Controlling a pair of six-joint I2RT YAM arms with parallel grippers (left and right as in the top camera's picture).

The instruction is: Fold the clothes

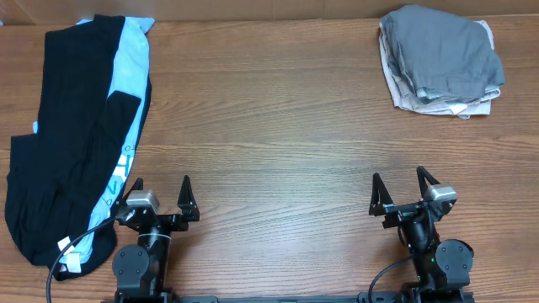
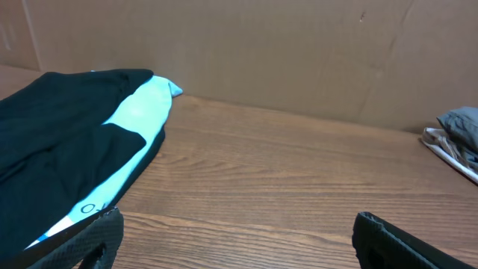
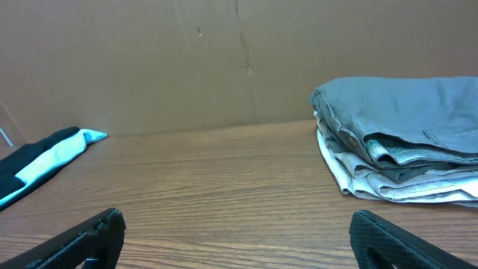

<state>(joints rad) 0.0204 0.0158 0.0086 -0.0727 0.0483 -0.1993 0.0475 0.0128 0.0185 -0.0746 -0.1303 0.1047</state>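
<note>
Overhead, you see the folded taupe-grey shorts (image 1: 442,50) stacked on beige shorts (image 1: 438,106) at the far right corner of the worktop (image 1: 269,126). The black and light-blue garment (image 1: 67,135) lies lengthwise (far to near) along the left edge. Your left pincer (image 1: 162,187) and right pincer (image 1: 398,178) both gape wide, holding nothing.

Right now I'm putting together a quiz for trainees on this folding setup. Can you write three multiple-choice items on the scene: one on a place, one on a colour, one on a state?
1. Where on the table is the folded stack?
A) centre
B) far right corner
C) near left edge

2. What colour is the stack's top garment?
A) red
B) yellow
C) grey

3. How do the left gripper and right gripper stand?
A) both open, empty
B) both shut on cloth
C) one open, one shut

Answers:
1. B: the overhead view shows it far right.
2. C: grey cloth tops the pile.
3. A: both sets of fingers are spread with nothing between them.
</note>
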